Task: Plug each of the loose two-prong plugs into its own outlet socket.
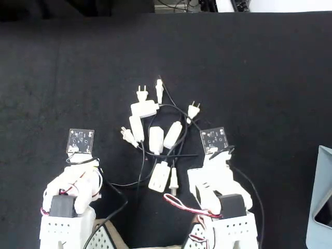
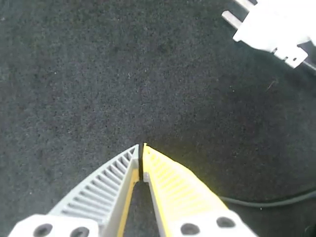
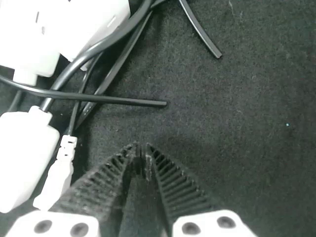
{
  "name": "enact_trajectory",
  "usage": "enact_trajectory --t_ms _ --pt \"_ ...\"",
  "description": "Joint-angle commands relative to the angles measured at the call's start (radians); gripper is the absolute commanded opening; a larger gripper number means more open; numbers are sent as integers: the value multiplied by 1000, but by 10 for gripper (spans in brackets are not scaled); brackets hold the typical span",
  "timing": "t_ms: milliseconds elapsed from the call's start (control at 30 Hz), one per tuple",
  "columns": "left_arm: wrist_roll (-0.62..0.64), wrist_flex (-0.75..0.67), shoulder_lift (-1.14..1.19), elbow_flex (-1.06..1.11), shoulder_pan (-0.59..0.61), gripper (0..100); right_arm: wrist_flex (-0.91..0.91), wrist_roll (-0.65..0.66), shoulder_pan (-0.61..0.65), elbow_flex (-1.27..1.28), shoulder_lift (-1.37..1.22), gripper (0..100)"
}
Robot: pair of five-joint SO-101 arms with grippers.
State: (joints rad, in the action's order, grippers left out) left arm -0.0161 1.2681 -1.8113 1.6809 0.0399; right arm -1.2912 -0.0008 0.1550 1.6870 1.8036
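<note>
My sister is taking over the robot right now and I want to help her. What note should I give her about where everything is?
Left gripper: shut, empty, over bare black cloth, one plug nearby.
Right gripper: shut, empty, beside the black cables.
The pile of white plugs and sockets lies tangled mid-table between the arms.
Done: nothing; three plugs lie with bare prongs.
Left: plug each into its own socket.
</note>
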Motion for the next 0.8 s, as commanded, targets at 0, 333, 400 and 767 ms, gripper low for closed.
enact_trajectory --t_ms 0,333,400,767 --pt "-6 6 -6 15 31 30 -6 -2 -3 -4 74 15" --pt "-6 -44 -8 18 211 30 135 -9 -58 -137 73 13" --pt "-6 -44 -8 18 211 30 133 -9 -77 -199 65 13" --pt "-6 -43 -8 18 220 30 51 -84 -5 -484 -269 15"
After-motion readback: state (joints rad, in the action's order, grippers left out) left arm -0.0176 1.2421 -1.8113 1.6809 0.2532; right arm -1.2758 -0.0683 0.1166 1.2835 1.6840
